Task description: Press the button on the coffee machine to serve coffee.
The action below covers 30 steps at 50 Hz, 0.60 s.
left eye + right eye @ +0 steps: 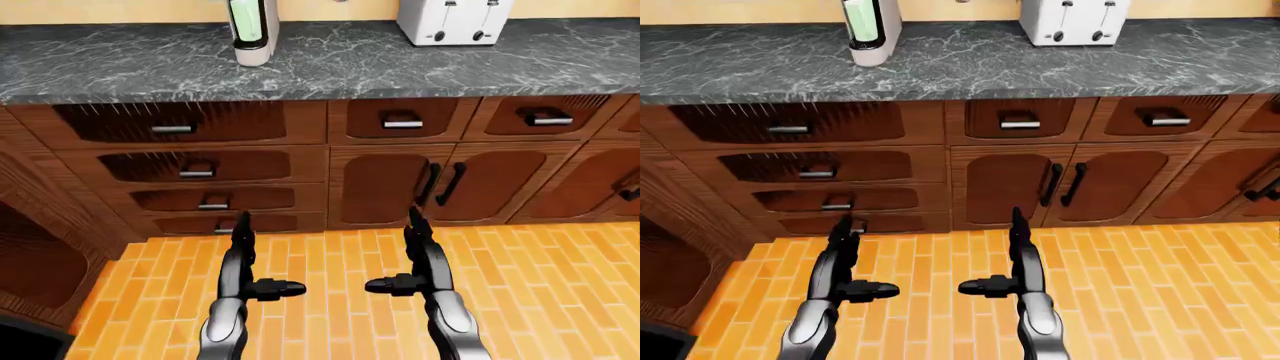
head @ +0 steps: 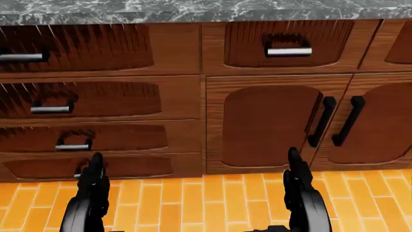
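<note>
The coffee machine (image 1: 252, 30), white with a pale green panel, stands on the dark marble counter (image 1: 330, 64) at the top left of the left-eye view. Its top is cut off by the frame and I see no button. My left hand (image 1: 262, 259) and right hand (image 1: 395, 255) are held low over the orange brick floor, far below the counter. Both have straight fingers pointing up and thumbs turned inward. Both are open and empty. The head view shows only the tips of my hands against the cabinet fronts.
A white toaster (image 1: 455, 21) stands on the counter right of the coffee machine. Brown drawers (image 1: 195, 166) and cabinet doors with black handles (image 1: 450, 184) fill the counter's face. A dark wooden unit (image 1: 30, 255) juts out at the left.
</note>
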{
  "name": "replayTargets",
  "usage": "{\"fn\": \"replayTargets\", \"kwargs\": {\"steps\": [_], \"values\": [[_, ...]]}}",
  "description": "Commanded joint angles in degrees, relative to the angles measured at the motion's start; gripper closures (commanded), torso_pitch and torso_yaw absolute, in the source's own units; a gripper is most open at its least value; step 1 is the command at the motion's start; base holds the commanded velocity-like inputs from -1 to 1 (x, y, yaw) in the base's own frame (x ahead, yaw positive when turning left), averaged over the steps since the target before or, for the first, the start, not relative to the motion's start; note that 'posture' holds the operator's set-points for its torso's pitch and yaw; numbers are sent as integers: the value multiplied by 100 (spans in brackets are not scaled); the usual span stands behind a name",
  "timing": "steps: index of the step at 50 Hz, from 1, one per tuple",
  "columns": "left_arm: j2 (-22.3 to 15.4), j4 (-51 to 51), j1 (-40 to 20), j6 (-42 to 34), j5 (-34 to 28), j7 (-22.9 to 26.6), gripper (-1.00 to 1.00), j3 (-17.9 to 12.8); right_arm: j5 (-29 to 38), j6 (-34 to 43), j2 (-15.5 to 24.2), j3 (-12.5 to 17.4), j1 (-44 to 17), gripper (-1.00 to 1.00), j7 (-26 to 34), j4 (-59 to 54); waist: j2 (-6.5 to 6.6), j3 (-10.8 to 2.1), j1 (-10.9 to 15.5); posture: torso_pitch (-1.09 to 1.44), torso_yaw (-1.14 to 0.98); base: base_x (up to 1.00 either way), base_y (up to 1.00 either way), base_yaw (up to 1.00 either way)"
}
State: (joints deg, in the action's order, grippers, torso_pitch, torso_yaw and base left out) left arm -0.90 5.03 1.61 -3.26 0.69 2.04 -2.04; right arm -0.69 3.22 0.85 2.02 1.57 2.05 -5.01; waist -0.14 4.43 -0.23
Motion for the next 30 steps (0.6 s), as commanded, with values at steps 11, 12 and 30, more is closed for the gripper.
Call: {"fn": "replayTargets", "kwargs": {"steps": [11,12,30], "values": [[-37,-333,-239,442,-1,-8,-100,-30,-15,-342,40,48,-188,-100,-29,468,-38,-433,47,0,0,0,0,0],[-38,-330,-231,462,-11,-3,-100,-24,0,-353,44,52,-183,-100,-39,469,-35,-442,49,0,0,0,0,0],[-437,-1506,-1399,-1642,508,-84,-100,-511,-46,1774,334,372,-1111,-100,-196,2011,-24,-534,54,0,0,0,0,0]]}}
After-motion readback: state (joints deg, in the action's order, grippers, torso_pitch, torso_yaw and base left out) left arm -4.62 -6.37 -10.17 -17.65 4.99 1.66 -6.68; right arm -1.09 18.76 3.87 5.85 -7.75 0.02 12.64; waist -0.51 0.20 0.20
